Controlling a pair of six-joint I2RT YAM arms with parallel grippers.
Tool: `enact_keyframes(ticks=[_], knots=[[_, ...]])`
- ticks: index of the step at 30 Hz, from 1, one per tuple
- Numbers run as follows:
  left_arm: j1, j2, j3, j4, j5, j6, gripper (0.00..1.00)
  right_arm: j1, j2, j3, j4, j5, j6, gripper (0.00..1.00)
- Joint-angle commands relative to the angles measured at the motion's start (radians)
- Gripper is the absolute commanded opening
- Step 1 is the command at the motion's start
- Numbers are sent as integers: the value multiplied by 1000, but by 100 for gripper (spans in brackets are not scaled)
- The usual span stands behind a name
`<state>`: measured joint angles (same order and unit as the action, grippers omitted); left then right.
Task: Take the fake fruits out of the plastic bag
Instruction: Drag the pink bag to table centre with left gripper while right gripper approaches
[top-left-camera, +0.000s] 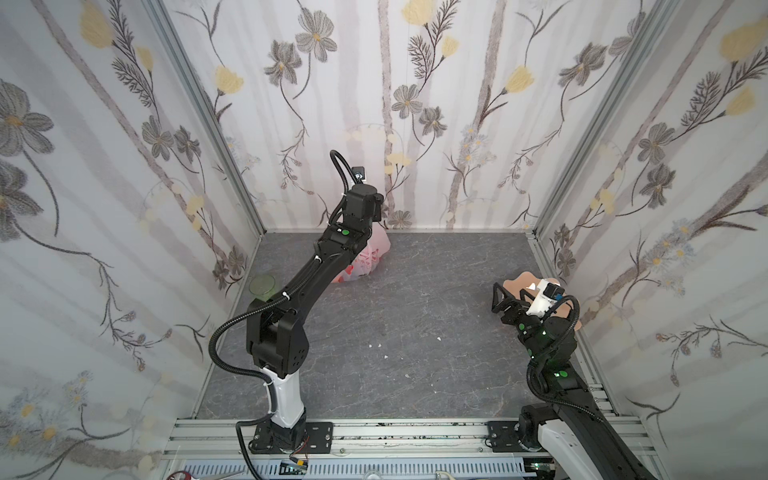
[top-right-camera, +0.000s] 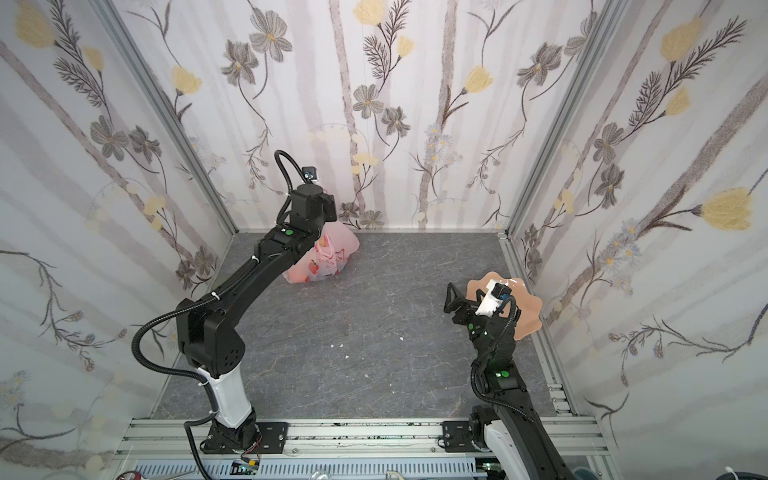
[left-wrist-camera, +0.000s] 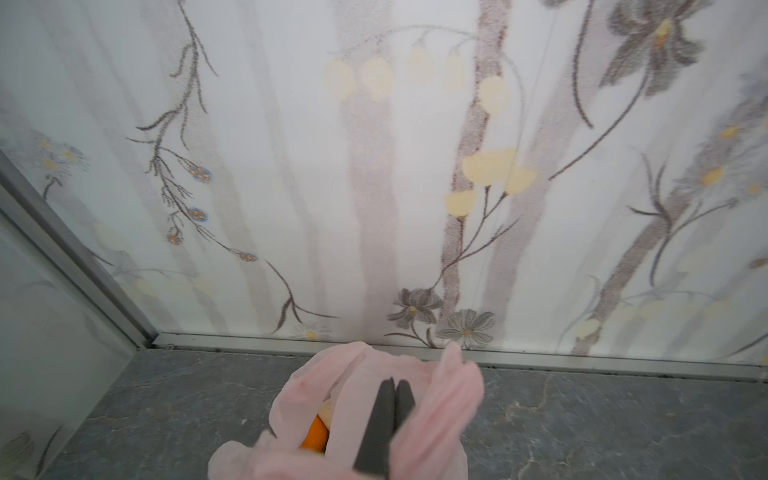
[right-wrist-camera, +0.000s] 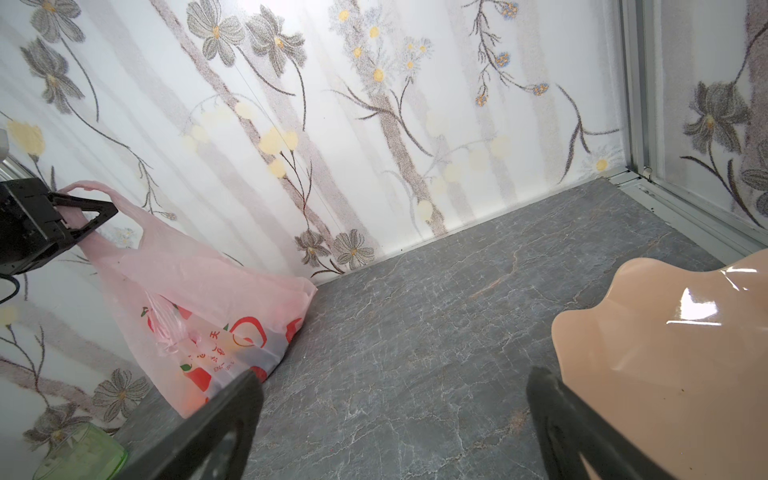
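Observation:
The pink plastic bag (top-left-camera: 371, 258) (top-right-camera: 330, 257) stands near the back wall, left of centre. My left gripper (right-wrist-camera: 109, 211) is shut on one loop handle of the bag (right-wrist-camera: 199, 291) and holds it up, so the plastic is stretched. In the left wrist view the shut fingers (left-wrist-camera: 384, 415) lie against pink plastic (left-wrist-camera: 440, 399), and the mouth shows one of the fake fruits, an orange (left-wrist-camera: 316, 432), with something beige beside it. The other fruits are hidden. My right gripper (top-left-camera: 504, 297) (top-right-camera: 456, 297) (right-wrist-camera: 395, 376) stands open and empty above the table, far to the right.
A peach wavy-edged plate (top-left-camera: 524, 279) (top-right-camera: 530, 301) (right-wrist-camera: 665, 374) lies at the right wall, under my right wrist. A green translucent cup (top-left-camera: 262, 286) (right-wrist-camera: 83, 453) stands by the left wall, beside my left arm. Small white flecks dot the grey table (top-left-camera: 415, 311).

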<state>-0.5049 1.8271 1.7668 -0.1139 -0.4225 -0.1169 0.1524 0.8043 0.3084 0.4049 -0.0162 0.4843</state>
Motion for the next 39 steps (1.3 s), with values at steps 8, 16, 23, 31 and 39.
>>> enact_keyframes(ticks=[8,16,23,31,39], knots=[[-248,-273,-377,57,-84,-280,0,1,24,1,1,65,-9,100],[-423,-351,-466,55,-167,-353,0,1,56,0,6,81,-12,100],[-452,-426,-540,49,-141,-343,33,43,76,18,44,-37,-71,100],[-413,-564,-636,39,-49,-332,73,446,149,149,-18,133,-276,100],[-339,-735,-737,40,-8,-351,87,655,404,334,-12,315,-287,100]])
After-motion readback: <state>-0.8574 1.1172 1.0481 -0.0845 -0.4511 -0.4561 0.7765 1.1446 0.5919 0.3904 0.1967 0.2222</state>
